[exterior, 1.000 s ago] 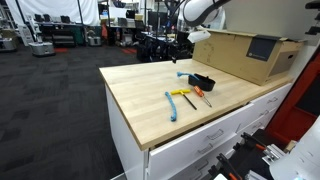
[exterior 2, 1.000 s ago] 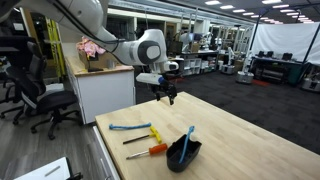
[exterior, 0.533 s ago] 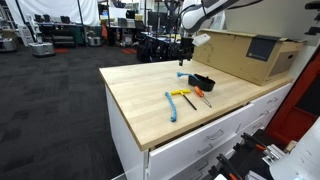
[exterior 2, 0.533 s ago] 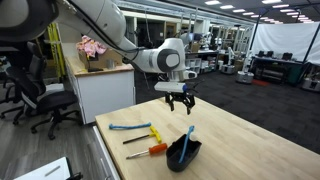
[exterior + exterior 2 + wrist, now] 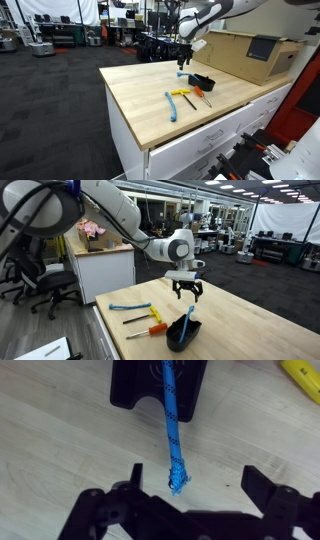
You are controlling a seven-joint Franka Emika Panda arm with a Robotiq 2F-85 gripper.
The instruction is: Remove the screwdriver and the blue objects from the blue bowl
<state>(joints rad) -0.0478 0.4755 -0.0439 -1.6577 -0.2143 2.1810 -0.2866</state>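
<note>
The small, low, nearly black oblong bowl stands on the pale wooden tabletop, close to the large cardboard box. One slim light-blue piece with dark flecks is propped in the bowl, with its lower end inside and its upper end raised above the rim. The second light-blue curved piece is laid flat on the tabletop, well apart from the bowl. The small screwdriver with the orange-red handle is also found outside the bowl, beside a yellow-handled tool.

The black two-fingered hand is held directly above the raised end of the propped piece, its jaws spread wide and nothing gripped. In the wrist view the frayed tip of that piece is framed between the two fingers and, as far as can be told, is touched by neither.

Two of the three removals are judged to be done, and the approach to the last blue piece is the step in hand. A short descent is called for next, until the tip lies between the pads, followed by a firm closing on the thin shaft. The piece should then be drawn up along its own lean, so that the light bowl is not dragged or tipped, and laid on bare tabletop.
</note>
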